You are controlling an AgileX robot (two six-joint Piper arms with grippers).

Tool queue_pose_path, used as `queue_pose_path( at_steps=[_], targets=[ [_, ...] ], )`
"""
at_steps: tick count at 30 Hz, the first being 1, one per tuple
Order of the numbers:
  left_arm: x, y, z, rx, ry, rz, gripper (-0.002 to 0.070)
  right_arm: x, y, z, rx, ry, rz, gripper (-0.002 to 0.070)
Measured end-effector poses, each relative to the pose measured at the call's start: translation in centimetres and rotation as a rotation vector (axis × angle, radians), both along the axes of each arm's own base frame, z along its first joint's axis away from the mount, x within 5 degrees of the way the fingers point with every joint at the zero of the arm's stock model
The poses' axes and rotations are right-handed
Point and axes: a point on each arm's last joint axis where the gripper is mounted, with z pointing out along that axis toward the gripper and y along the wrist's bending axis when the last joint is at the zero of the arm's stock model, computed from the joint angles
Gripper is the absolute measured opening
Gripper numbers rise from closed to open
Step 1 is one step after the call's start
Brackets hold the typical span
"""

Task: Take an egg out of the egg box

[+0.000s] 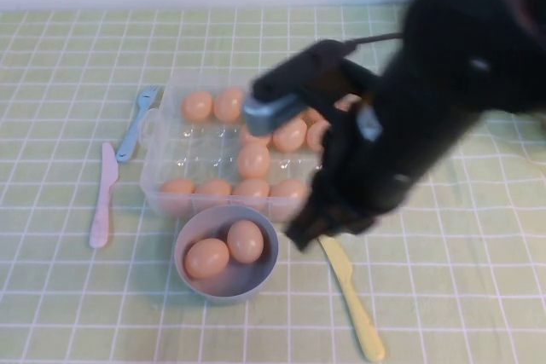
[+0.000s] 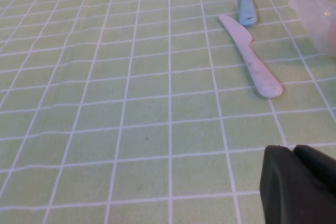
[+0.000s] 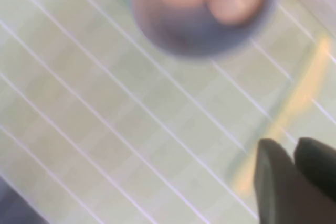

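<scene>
Right gripper [image 1: 303, 236] hangs just beside the egg box [image 1: 158, 172], near the bowl [image 1: 189, 272], fingers together (empty) | eggs [image 1: 253, 159] sit in box cups | left gripper [image 2: 299, 182] near pink knife [image 2: 249, 59], fingers together

No legible text, label, brand, number or sign on the egg box [image 1: 162, 178], the eggs, the bowl [image 1: 189, 274], the cutlery, the checked cloth [image 1: 68, 313], or either arm.
</scene>
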Motion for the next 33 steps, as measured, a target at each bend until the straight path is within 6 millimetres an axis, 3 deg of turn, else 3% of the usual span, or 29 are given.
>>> queue_pose_path(
  at_steps=[5,14,22,28,33],
  targets=[
    [0.0,0.0,0.0,0.0,0.0,0.0,-0.0004,-2.9,-4.3,0.1,-0.061,-0.051,0.023,-0.0007],
    [0.0,0.0,0.0,0.0,0.0,0.0,-0.0004,-8.7,-11.3,-1.1,-0.049,-0.09,0.03,-0.0015],
    [0.0,0.0,0.0,0.0,0.0,0.0,-0.0005,-11.9,-15.5,-1.4,0.002,-0.177,0.023,-0.0016],
    [0.0,0.0,0.0,0.0,0.0,0.0,-0.0005,-13.5,-17.8,-3.9,0.096,-0.313,0.02,-0.0016],
    [0.0,0.0,0.0,0.0,0.0,0.0,-0.0005,-13.7,-19.6,-7.7,0.236,-0.501,-0.074,-0.0017]
  ],
)
